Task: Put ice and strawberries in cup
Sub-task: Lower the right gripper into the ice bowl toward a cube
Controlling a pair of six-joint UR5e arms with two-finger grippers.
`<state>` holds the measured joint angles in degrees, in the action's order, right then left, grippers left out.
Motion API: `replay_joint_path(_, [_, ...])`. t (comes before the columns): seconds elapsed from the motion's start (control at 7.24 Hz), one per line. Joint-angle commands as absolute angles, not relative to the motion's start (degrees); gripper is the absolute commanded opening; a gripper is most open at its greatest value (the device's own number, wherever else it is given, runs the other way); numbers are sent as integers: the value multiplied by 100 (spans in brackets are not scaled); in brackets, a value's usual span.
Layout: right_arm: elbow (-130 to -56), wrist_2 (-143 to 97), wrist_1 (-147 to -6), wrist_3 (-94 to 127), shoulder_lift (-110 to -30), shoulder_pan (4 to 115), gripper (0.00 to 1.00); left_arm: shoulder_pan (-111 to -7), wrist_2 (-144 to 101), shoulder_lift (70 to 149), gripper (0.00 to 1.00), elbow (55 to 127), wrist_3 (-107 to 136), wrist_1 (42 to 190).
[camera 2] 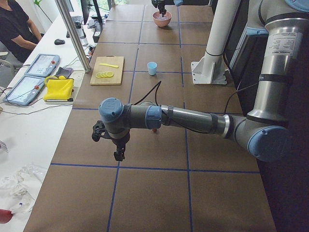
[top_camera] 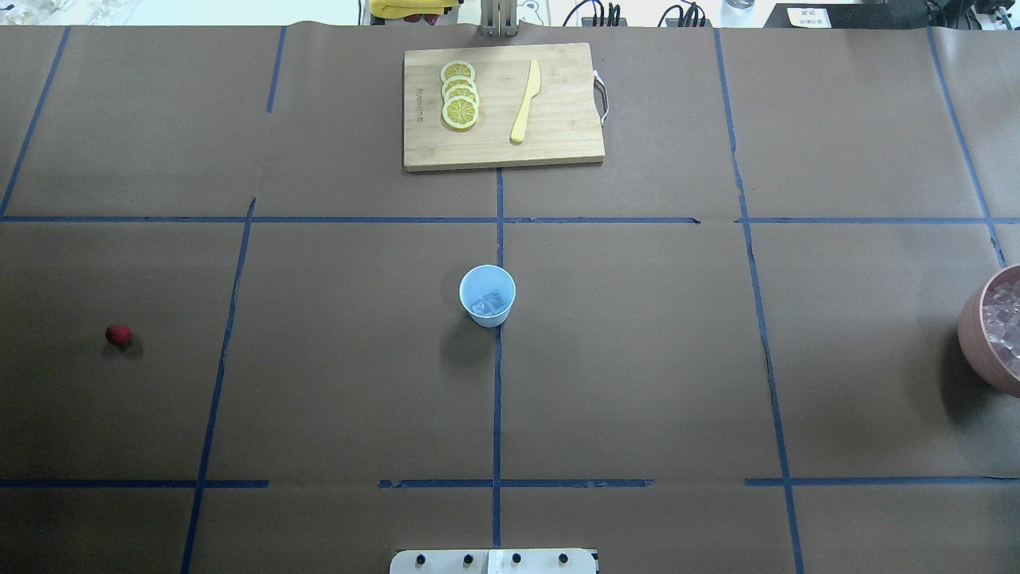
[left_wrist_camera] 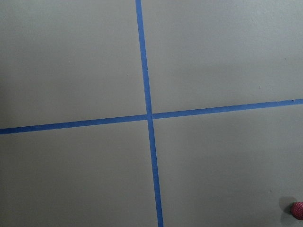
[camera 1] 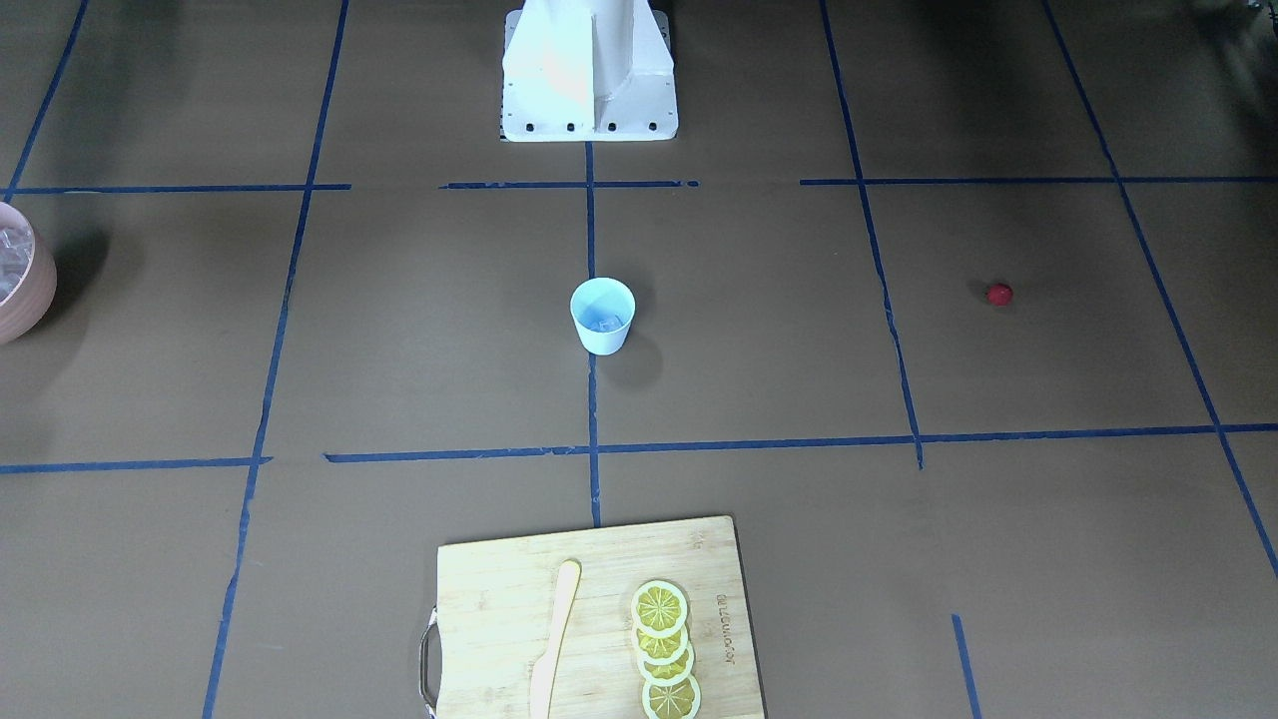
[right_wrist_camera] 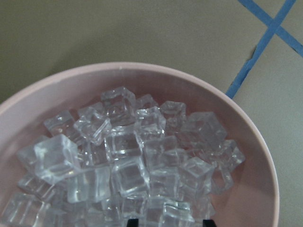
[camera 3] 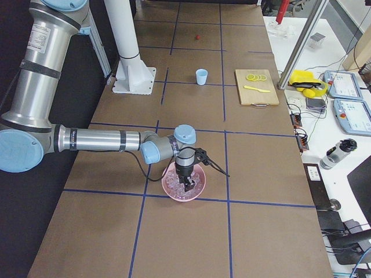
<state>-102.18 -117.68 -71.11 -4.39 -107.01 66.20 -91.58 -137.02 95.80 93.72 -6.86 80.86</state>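
Down in the pink bowl (right_wrist_camera: 142,70) with the right gripper (right_wrist_camera: 169,222), jaws half open, dark tips just over the heaped ice (right_wrist_camera: 128,165); unclear whether touching any cube. Well away from those jaws, at the table's middle: the pale blue cup (top_camera: 487,296), upright, a few cubes inside. Above bare brown paper with the left gripper (camera 2: 119,155); cannot tell how its jaws stand. Near it, alone on the table: the strawberry (top_camera: 118,335). Beyond the cup, far from both: bamboo cutting board (top_camera: 558,143) bearing lemon slices (top_camera: 460,96) and a yellow knife (top_camera: 526,100).
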Motion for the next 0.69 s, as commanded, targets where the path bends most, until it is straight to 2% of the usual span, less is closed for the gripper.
replay_joint_path(0.0, [-10222,-11760,-7110,-439,-10722,6627,54,-9158,-13702,9580,100,9378,-686,8086])
replay_joint_path(0.14, [-10222,-11760,-7110,-439,-10731,6627,54,-9158,-13702,9580,100,9378,-686,8086])
replay_joint_path(0.28, [-10204,-11760,-7110,-439,-10723,6627,42,-9158,-13702,9580,100,9378,-686,8086])
replay_joint_path(0.41, [-10213,-11760,-7110,-439,-10723,6636,15,-9158,-13702,9580,100,9413,-686,8086])
replay_joint_path(0.55, [-10239,-11742,-7093,-439,-10731,6653,0,-9158,-13711,9580,100,9404,-686,8086])
